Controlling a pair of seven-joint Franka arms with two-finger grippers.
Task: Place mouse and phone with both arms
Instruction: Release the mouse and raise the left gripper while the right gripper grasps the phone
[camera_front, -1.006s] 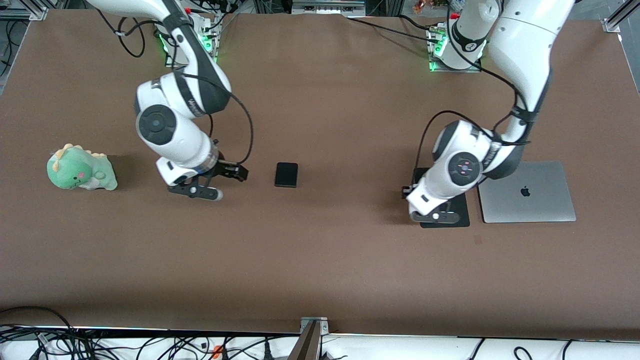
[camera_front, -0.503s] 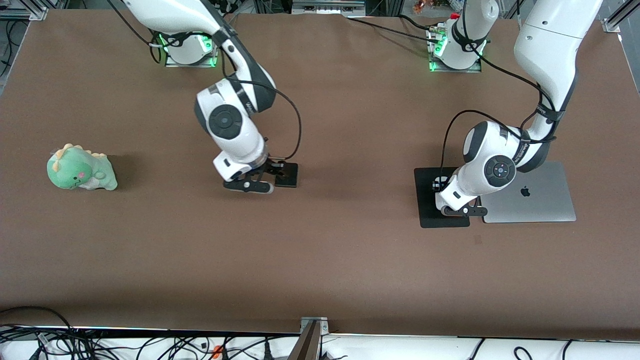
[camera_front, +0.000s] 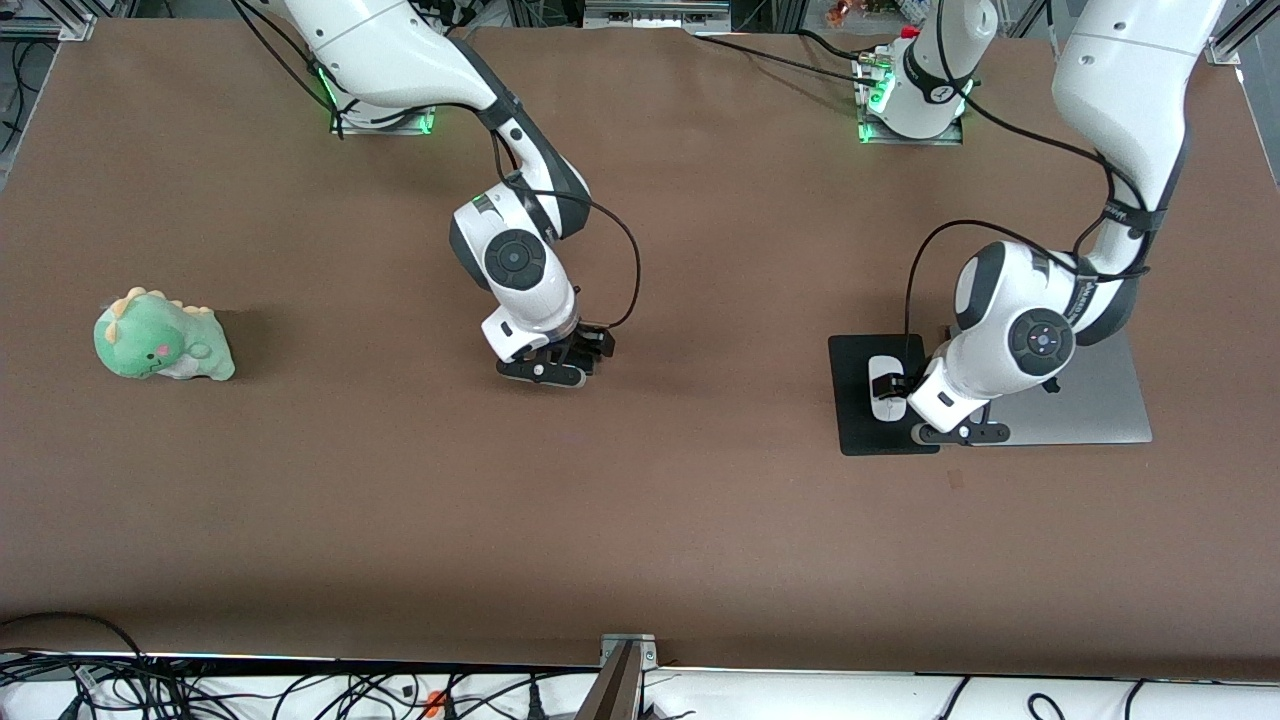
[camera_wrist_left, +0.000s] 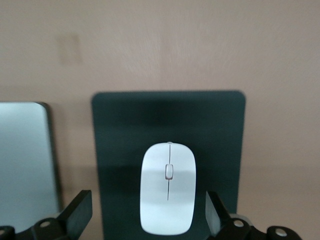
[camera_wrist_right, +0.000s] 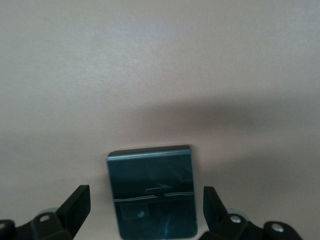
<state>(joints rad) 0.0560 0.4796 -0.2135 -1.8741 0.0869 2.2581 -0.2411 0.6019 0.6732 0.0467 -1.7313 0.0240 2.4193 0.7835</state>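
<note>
The white mouse (camera_wrist_left: 168, 187) lies on a black mouse pad (camera_wrist_left: 120, 130). My left gripper (camera_wrist_left: 148, 220) is open, with one finger on each side of the mouse and apart from it. In the front view the left gripper (camera_front: 893, 390) is over the mouse (camera_front: 882, 368). The black phone (camera_wrist_right: 152, 192) lies flat on the brown table. My right gripper (camera_wrist_right: 145, 215) is open, and its fingers straddle the phone without touching it. In the front view the right gripper (camera_front: 585, 352) covers the phone.
A shut silver laptop (camera_front: 1100, 410) lies beside the mouse pad (camera_front: 855, 430), toward the left arm's end of the table. It also shows in the left wrist view (camera_wrist_left: 25, 155). A green dinosaur plush (camera_front: 160, 340) sits toward the right arm's end.
My right gripper has moved from beside the plush side to over the phone. My left arm has shifted toward the laptop, uncovering the mouse on the pad.
</note>
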